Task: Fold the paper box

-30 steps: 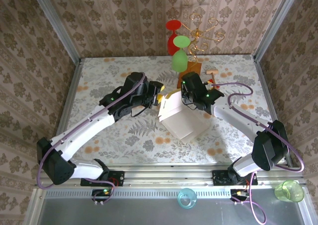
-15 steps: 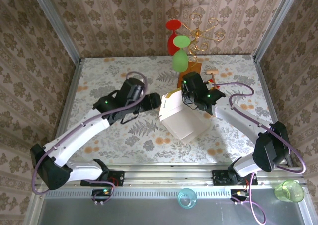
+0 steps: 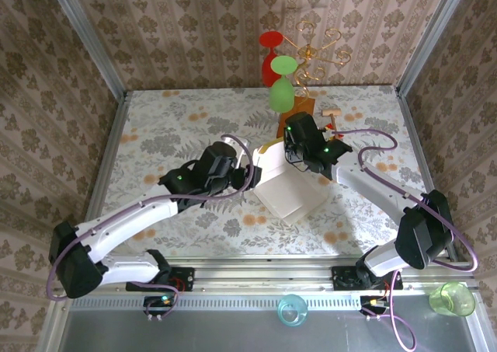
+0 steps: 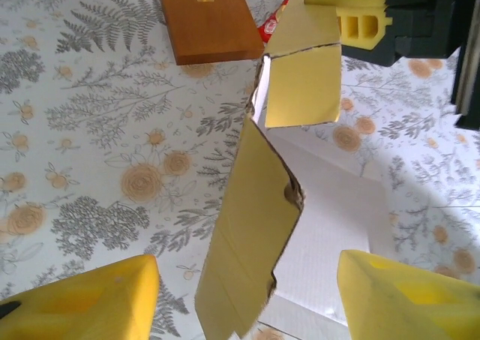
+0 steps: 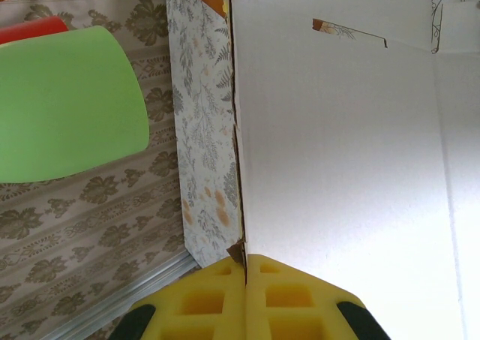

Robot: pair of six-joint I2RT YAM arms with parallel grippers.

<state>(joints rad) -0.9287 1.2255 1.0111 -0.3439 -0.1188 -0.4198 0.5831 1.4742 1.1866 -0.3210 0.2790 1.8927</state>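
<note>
The left gripper [image 4: 247, 299], its blocky yellow foam pads spread wide, flanked a raised flap of the thin mustard-yellow cardboard paper box [image 4: 251, 235] (matte white inside), which sat mid-table on the floral-printed tabletop [image 4: 90, 130]. Beyond it, the right gripper [image 5: 246, 291] pinched the box's upright edge between pressed-together pads. Farther back stood a smooth brown wooden block [image 4: 206, 21] and a rounded green glass [image 5: 67, 103].
</note>
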